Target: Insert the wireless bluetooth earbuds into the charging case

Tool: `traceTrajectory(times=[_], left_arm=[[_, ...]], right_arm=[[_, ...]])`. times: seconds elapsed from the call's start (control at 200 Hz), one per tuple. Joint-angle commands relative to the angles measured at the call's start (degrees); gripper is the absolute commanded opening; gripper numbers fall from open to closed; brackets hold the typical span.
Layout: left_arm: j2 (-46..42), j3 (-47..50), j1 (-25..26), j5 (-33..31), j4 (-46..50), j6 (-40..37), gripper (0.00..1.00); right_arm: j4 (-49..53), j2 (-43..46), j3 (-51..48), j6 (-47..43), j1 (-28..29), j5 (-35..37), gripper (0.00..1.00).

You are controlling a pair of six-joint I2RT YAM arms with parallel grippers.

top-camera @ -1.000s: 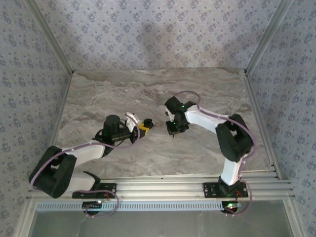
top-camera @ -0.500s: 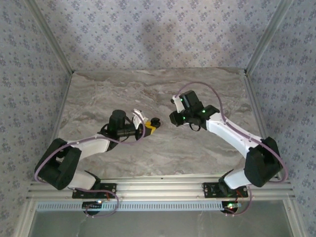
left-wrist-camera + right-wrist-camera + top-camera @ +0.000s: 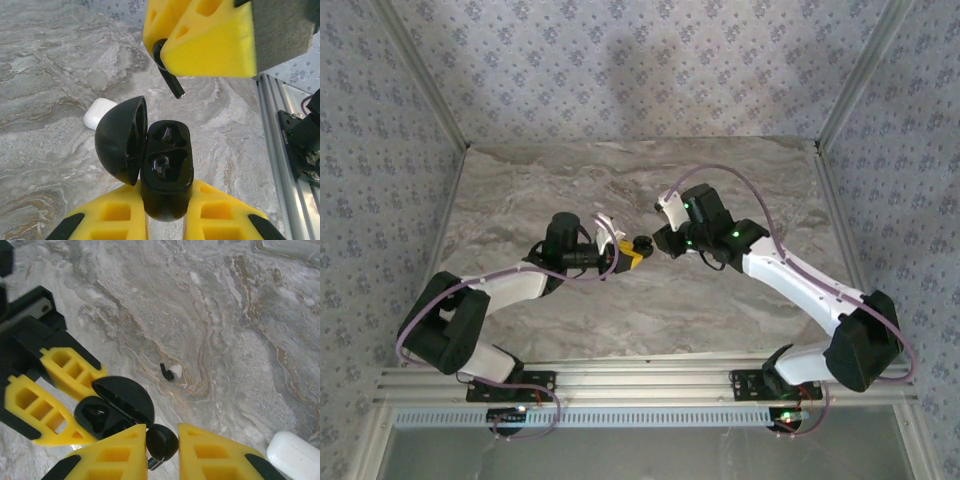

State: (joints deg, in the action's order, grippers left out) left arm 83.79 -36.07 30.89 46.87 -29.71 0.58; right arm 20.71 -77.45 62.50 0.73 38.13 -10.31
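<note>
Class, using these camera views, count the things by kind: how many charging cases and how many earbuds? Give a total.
Charging cases: 2 (black case, open, in the left fingers; white case on the table)
Earbuds: 2 (black earbud in the right fingers; tiny loose black earbud on the table)
Total: 4

A: Surface noted: a grey-brown marbled tabletop (image 3: 540, 190), bounded on three sides by blue-grey floral-patterned wall panels (image 3: 640, 70).
B: Confirmed. Slanted aluminium corner posts (image 3: 423, 80) are recorded at both back corners. Ribbed aluminium rails (image 3: 650, 375) are seen along the near edge, with a white slotted strip (image 3: 650, 416) just beside them.
</note>
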Motion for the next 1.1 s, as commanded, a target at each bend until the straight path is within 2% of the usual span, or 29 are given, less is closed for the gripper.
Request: traceTrajectory(times=[0.0, 0.415, 1.094], left_arm=[[0.16, -2.29, 0.31, 2.77, 0.29, 0.56, 0.16], [0.06, -2.95, 0.34, 2.79, -0.57, 1.22, 0.16], [-0.25, -2.77, 0.33, 2.09, -3.86, 4.41, 0.16]], right_arm=[[-2.00, 1.76, 1.12, -1.79, 0.71, -1.08, 0.20], [-4.21, 0.48, 1.87, -1.52, 2.80, -2.35, 0.20], [-6.30, -0.40, 0.61, -1.85, 3.87, 0.73, 0.19]])
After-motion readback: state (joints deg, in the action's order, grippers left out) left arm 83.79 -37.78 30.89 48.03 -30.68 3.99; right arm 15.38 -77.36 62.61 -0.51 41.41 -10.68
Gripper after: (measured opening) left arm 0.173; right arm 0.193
